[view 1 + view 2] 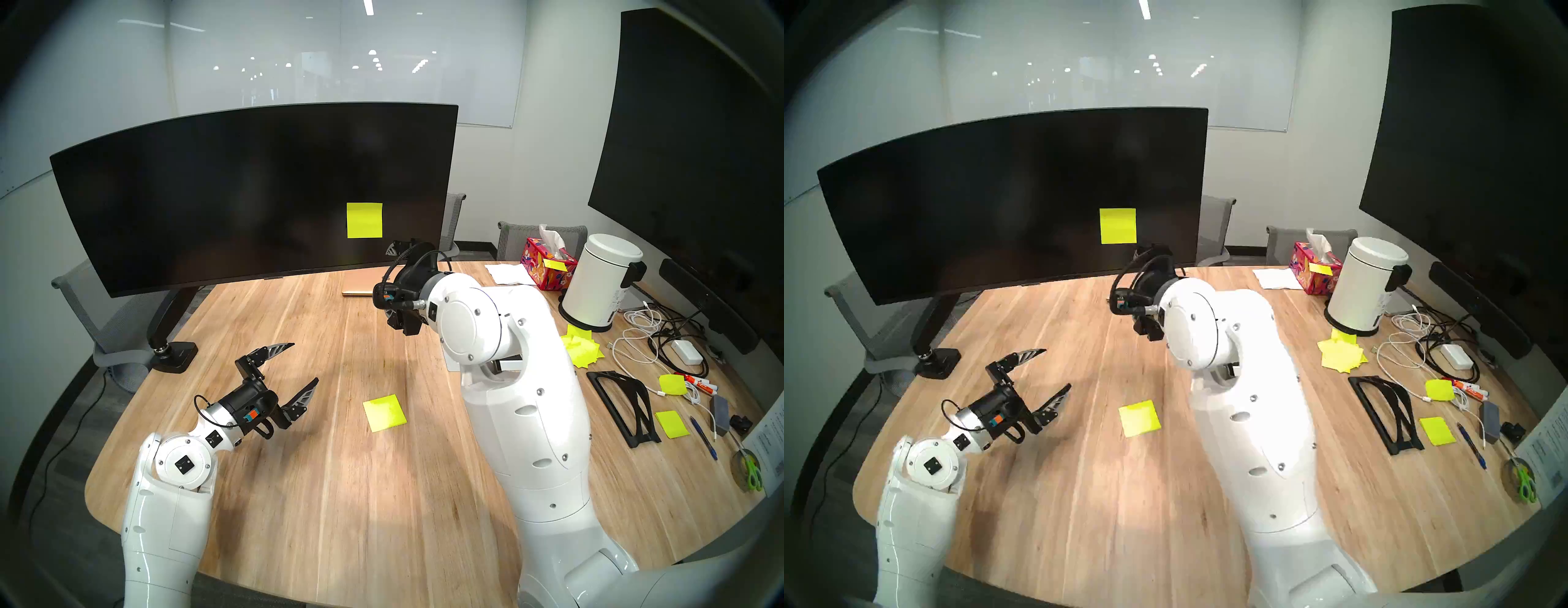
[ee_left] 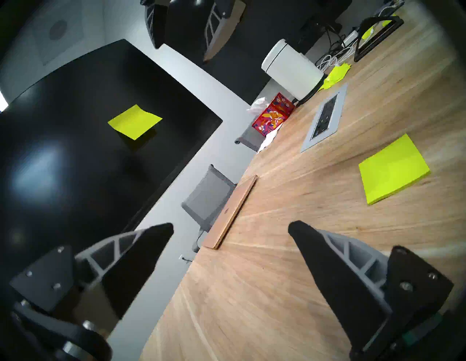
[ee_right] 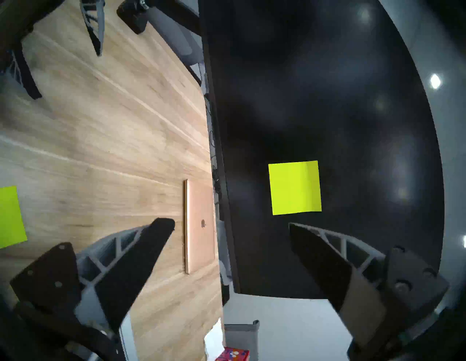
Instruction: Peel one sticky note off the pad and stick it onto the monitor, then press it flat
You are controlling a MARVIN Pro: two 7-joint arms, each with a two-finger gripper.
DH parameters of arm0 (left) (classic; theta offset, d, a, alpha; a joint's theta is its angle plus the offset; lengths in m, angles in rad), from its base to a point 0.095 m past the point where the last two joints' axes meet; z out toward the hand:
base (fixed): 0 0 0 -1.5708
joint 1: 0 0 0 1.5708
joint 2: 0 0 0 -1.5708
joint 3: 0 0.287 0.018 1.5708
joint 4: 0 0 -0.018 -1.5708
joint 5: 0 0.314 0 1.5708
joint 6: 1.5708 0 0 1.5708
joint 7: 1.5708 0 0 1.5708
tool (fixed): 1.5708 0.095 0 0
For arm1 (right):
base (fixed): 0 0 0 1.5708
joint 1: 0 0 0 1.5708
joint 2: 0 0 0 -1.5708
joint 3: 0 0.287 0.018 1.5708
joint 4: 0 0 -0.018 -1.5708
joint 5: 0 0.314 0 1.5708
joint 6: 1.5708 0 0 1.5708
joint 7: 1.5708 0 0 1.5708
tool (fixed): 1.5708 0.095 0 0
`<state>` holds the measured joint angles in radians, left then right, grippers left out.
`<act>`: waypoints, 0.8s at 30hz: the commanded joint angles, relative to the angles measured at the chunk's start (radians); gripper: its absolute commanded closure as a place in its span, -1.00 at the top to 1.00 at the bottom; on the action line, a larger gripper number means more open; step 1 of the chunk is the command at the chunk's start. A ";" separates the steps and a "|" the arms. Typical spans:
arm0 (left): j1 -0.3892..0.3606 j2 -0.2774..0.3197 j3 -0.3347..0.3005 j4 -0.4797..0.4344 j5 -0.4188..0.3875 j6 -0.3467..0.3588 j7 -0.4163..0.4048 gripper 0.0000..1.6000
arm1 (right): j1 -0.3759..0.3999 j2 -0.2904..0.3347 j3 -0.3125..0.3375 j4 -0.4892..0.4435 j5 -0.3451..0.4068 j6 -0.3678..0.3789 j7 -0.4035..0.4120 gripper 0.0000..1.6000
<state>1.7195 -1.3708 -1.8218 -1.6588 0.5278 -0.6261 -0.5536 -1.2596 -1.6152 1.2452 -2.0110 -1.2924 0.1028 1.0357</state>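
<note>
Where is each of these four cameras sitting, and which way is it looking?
Head left: up on the head, looking down over the wooden table at the monitor; both arms show.
Head right: beside it, nearly the same scene.
Left wrist: tilted, behind the open left gripper, looking across the table at the pad.
Right wrist: on its side, behind the open right gripper, facing the monitor.
All four show the sticky note on the monitor.
</note>
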 commanded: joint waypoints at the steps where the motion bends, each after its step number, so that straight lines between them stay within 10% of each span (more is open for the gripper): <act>1: -0.003 0.001 0.002 -0.021 0.003 -0.003 0.000 1.00 | -0.020 -0.024 0.030 -0.083 0.058 0.025 0.065 1.00; 24: -0.004 -0.003 -0.002 -0.022 0.005 -0.004 -0.004 1.00 | -0.096 -0.024 0.032 -0.107 0.054 0.048 0.031 1.00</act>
<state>1.7190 -1.3755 -1.8257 -1.6589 0.5308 -0.6270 -0.5583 -1.3384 -1.6230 1.2852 -2.0891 -1.2233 0.1368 1.1139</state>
